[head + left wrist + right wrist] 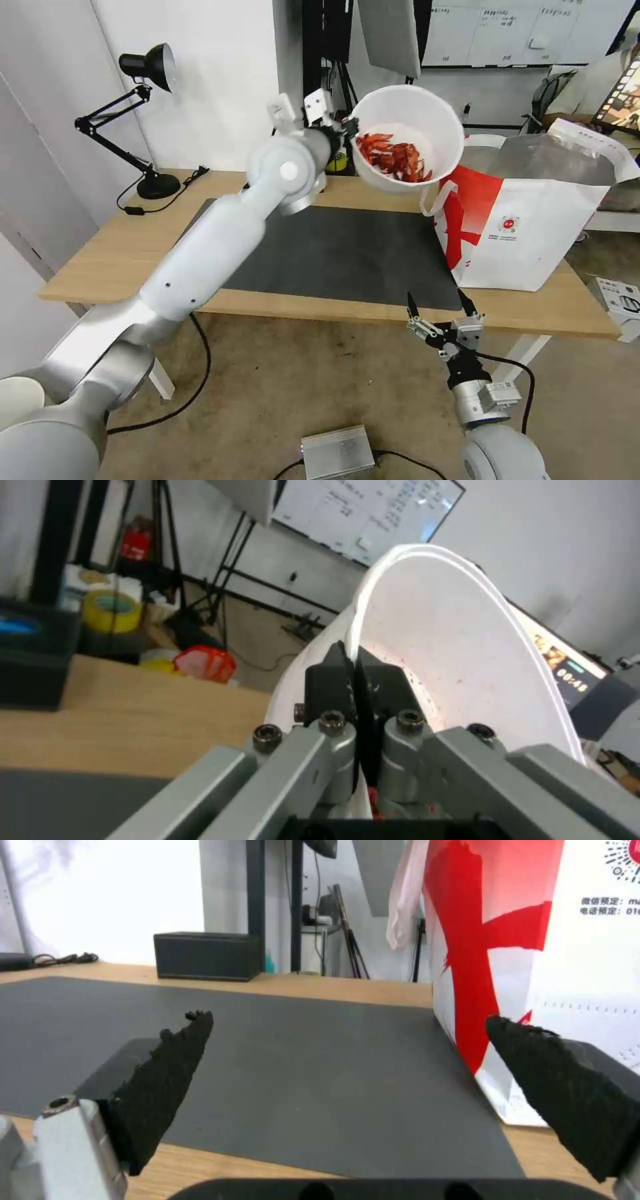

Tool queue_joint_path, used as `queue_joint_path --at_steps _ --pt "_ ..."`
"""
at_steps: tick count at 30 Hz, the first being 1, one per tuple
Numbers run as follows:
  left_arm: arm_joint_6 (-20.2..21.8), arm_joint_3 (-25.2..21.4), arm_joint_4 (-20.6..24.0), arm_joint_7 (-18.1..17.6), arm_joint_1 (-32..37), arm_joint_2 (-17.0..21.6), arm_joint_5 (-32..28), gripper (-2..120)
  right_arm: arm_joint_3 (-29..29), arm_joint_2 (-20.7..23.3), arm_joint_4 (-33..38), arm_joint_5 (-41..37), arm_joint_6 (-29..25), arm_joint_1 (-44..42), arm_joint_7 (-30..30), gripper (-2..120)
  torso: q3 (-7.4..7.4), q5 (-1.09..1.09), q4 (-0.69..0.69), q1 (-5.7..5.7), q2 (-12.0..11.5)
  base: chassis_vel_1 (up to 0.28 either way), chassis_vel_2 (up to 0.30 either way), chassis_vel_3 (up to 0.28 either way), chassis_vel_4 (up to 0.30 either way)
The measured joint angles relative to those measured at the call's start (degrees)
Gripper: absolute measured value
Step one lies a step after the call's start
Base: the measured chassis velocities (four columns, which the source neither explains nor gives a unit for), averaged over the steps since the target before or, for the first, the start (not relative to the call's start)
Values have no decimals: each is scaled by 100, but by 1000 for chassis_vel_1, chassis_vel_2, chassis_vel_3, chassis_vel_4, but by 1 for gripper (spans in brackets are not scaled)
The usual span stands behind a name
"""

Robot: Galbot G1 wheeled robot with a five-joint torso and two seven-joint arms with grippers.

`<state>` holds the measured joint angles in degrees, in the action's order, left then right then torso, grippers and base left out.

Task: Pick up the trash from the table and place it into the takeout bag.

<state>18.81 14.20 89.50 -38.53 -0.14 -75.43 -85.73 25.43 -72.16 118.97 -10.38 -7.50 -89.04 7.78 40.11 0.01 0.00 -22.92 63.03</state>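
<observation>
While my left arm's bulk hides the table's far middle, I see the left gripper pinched tight on the rim of the white bowl. That bowl hangs in the air, tipped so its mouth faces me, red crayfish shells pooled low inside, just beside the takeout bag. My right gripper waits spread wide and empty at the table edge nearest me, in front of the bag.

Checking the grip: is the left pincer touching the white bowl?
Touching. In the left wrist view, the left pincer is shut on the white bowl's rim.
</observation>
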Motion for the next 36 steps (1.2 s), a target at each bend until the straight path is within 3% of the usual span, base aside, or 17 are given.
queue_joint_path --at_steps 36 --pt "-126 566 -1662 235 -1044 -1597 439 0 0 0 0 0 0 0 0 100 0 0 -1 0 0 0 0 0 0"
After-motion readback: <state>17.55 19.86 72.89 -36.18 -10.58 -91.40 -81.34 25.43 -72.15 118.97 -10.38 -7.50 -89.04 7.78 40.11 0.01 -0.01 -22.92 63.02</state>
